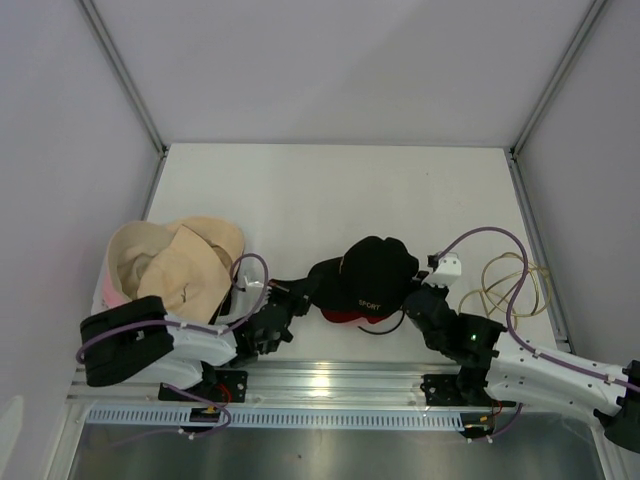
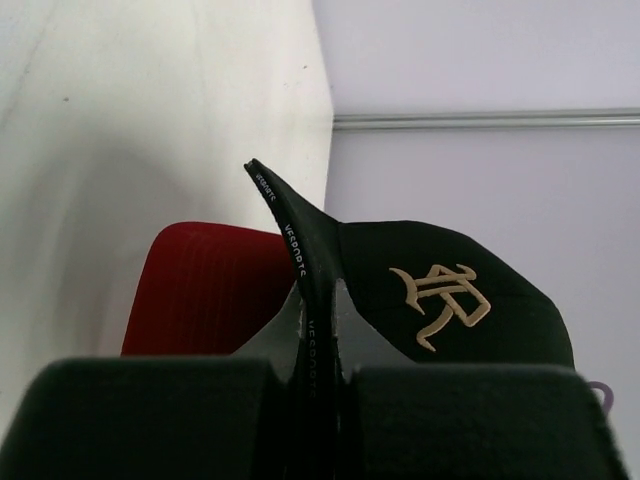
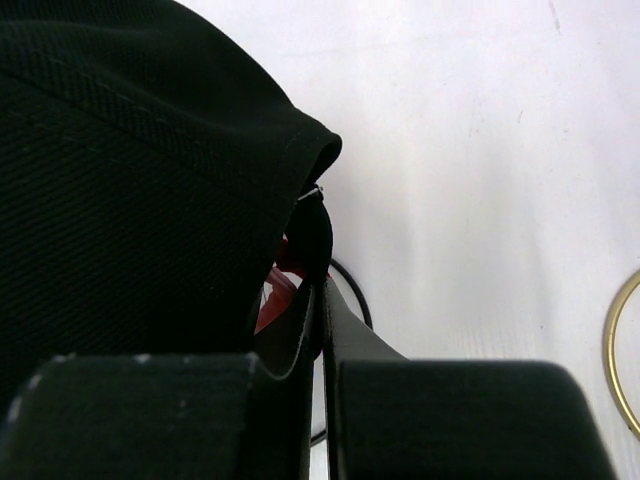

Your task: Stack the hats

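Beige hat [image 1: 185,265]: crumpled at the left edge of the bench [image 1: 330,190], just beyond the left arm; the pink hat [image 1: 101,290] peeks out from under it.
Black baseball cap [image 1: 370,280]: mid-bench, red under-visor showing, stretched between the two arms.
Left gripper [image 2: 315,370]: pinched tight on the cap's crown edge.
Right gripper [image 1: 418,295]: clamped narrow on the cap's opposite rim.
Wire hoops [image 1: 515,285]: lying at the right, beyond the right arm.
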Robot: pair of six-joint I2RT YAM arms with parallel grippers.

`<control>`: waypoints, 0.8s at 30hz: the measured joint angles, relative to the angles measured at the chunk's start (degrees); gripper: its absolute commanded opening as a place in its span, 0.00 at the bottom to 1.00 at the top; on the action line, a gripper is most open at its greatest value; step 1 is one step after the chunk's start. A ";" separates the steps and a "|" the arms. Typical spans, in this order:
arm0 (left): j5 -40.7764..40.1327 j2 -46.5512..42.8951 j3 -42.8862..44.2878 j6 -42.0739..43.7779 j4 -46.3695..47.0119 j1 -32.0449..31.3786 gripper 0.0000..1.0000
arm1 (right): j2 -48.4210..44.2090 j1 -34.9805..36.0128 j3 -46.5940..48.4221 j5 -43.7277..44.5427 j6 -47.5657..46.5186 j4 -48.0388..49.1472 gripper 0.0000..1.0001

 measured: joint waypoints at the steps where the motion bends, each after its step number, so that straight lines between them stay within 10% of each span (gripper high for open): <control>1: -0.35 1.86 -0.22 0.39 2.95 -0.09 0.01 | 0.20 0.07 -0.22 0.59 0.11 0.66 0.00; 11: -1.88 29.62 0.00 5.42 37.73 0.76 0.01 | 2.40 -2.45 -2.64 5.14 -2.01 10.05 0.00; 24: -1.25 29.11 1.55 5.62 36.26 1.25 0.01 | 0.09 -5.09 -2.89 3.23 -3.56 10.32 0.08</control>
